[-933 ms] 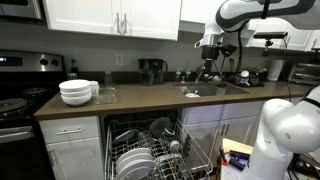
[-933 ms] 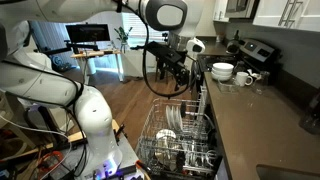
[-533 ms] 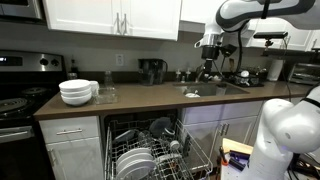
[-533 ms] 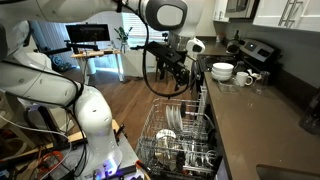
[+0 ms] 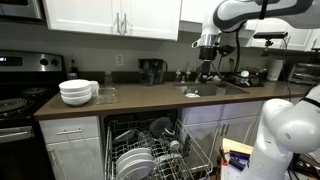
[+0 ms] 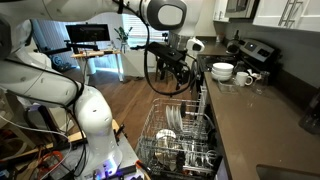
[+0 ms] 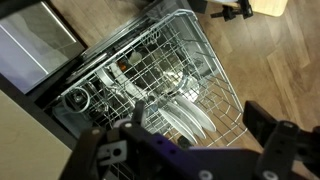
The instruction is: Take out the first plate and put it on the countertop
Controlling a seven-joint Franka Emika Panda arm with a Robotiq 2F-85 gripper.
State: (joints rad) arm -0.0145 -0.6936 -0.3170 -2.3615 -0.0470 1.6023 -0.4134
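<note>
First plate (image 5: 136, 160) upright among close-packed neighbours in pulled-out dishwasher rack (image 5: 196, 152), below countertop (image 5: 150, 101). High overhead, gripper (image 6: 168, 72) spread wide, empty. Likely hazards: catching two plates at once, snagging rack wires, knocking counter edge on lift-out.

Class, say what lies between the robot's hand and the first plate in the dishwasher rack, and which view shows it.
Only open air. In an exterior view the hand hangs above the rack, where the first plate stands uncovered.
</note>
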